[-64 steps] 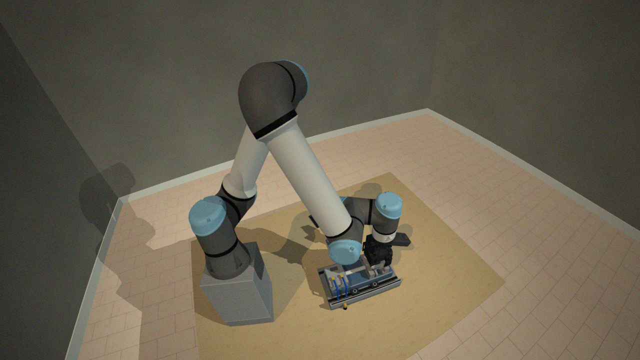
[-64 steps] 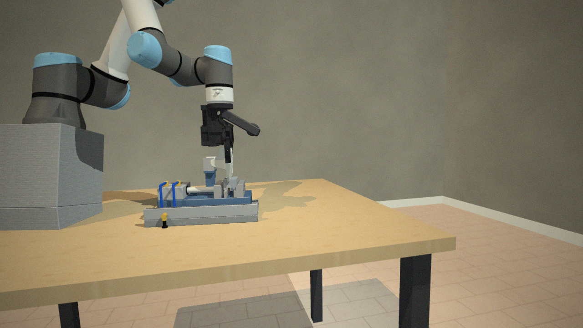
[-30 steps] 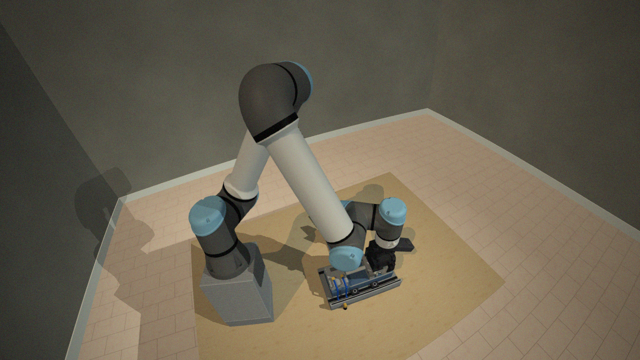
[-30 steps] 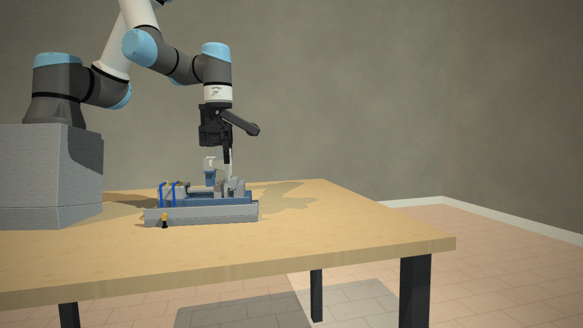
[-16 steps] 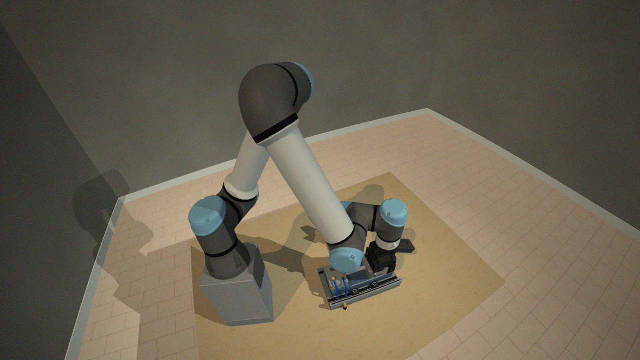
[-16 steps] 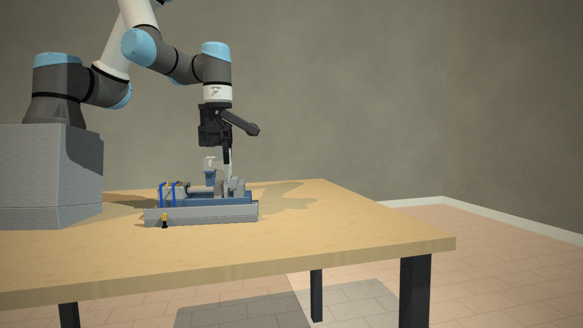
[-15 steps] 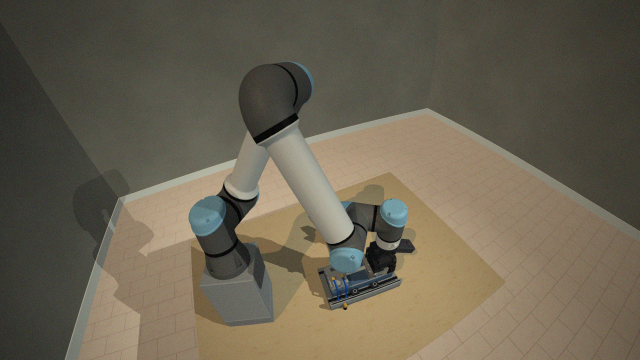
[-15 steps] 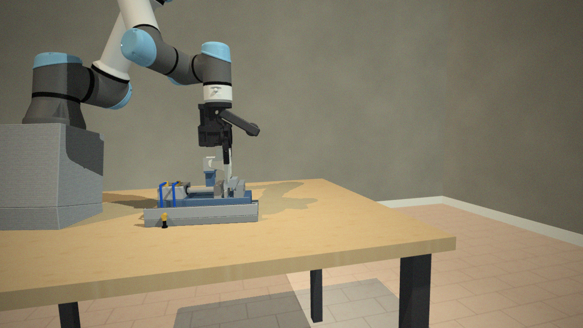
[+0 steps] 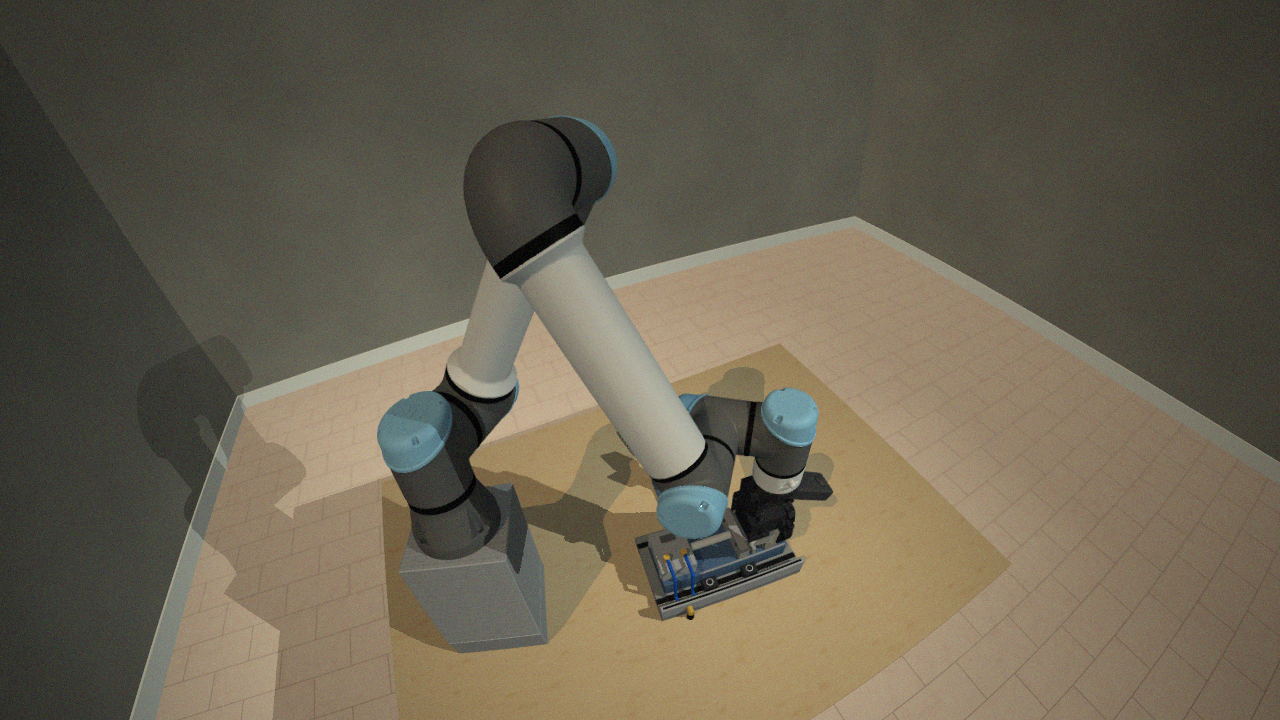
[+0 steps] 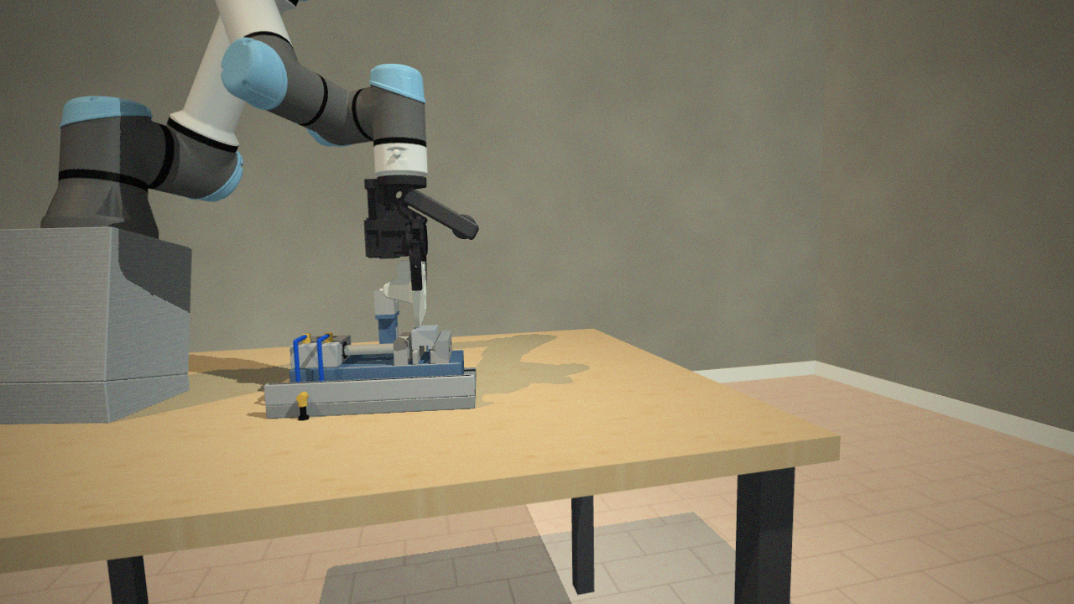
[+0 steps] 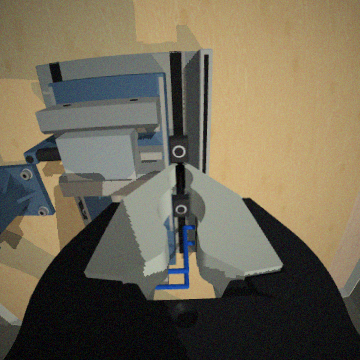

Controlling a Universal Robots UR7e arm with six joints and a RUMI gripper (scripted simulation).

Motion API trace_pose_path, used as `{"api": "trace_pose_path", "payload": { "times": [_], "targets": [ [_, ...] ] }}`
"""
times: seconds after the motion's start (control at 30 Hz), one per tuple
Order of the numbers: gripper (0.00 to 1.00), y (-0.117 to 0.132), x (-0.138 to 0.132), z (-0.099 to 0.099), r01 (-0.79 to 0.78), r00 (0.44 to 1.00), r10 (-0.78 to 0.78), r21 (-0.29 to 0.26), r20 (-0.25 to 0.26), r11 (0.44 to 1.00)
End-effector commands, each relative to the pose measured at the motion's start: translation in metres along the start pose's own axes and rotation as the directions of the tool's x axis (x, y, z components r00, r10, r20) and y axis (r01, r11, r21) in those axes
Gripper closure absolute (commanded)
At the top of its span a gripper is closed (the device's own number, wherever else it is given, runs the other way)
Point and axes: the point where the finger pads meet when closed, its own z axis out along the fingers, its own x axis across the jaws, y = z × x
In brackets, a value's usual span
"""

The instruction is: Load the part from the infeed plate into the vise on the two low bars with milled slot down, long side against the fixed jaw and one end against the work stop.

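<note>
The part (image 11: 95,152) is a plain grey block lying flat in the open vise (image 11: 107,87) (image 10: 375,366) (image 9: 716,564). It sits between the upper grey jaw (image 11: 95,117) and the lower darker jaw (image 11: 87,185), close along the upper one. No slot shows on its top face. A small pale stub (image 11: 150,156) sits at its right end. My gripper (image 11: 180,166) (image 10: 418,315) is shut and empty. It hangs above the fixture, to the right of the part, over the black rail (image 11: 175,100).
Blue air hoses (image 10: 309,356) (image 11: 176,272) rise at the cylinder end of the fixture. A blue bracket (image 11: 20,192) stands at the left, and a pale-topped blue post (image 10: 386,304) stands behind the vise. The arm's grey pedestal (image 10: 82,323) is on the table's left.
</note>
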Motion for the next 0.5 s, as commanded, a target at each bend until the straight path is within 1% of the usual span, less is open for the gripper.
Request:
{"api": "trace_pose_path", "payload": {
  "times": [0.0, 0.27, 0.47],
  "targets": [
    [1.0, -0.002, 0.002, -0.014, 0.0, 1.0, 0.0, 0.004, -0.003, 1.0],
    [1.0, -0.002, 0.002, -0.034, 0.0, 1.0, 0.0, 0.004, -0.003, 1.0],
    [1.0, -0.002, 0.002, -0.044, 0.0, 1.0, 0.0, 0.004, -0.003, 1.0]
  ]
}}
